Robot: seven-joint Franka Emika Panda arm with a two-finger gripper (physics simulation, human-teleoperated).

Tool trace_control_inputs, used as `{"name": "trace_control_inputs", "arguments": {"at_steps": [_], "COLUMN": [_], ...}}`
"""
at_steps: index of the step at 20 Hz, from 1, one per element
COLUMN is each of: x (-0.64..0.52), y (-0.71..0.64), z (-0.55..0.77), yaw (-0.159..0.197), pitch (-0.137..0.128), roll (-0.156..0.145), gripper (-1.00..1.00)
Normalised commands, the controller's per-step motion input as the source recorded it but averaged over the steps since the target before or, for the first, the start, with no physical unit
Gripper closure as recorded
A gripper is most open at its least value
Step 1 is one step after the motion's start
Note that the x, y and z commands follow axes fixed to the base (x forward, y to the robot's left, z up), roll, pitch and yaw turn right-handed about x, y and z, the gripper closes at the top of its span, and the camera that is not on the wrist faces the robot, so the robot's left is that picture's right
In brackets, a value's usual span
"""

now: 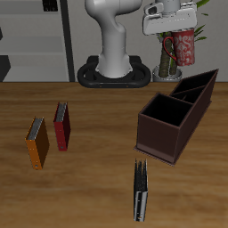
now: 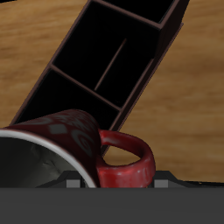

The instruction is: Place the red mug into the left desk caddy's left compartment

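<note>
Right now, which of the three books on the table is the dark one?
The black book, standing alone nearest the table's front edge. The orange book and red book stand together farther back.

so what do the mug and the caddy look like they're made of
The red mug looks like glazed ceramic: glossy red with a paler pattern, grey-white inside. The left desk caddy looks like dark brown matte wood or plastic, with flat, thin partitions; the render leaves that open.
</note>
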Motion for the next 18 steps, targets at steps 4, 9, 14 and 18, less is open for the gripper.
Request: {"name": "trace_control_inputs", "arguments": {"at_steps": [4,9,14,18], "x": [0.42,0.17,0.12,0.03], "y": [-0.25,-0.03,0.06,0.19], "z": [-0.08,-0.17,-0.21,-0.18], "yaw": [-0.054,-0.009,-0.010,-0.002], "pitch": [0.043,0.024,0.039,0.027], "roll": [-0.055,-0.011,0.022,0.034], "gripper": [1.00,1.00,1.00,1.00]}}
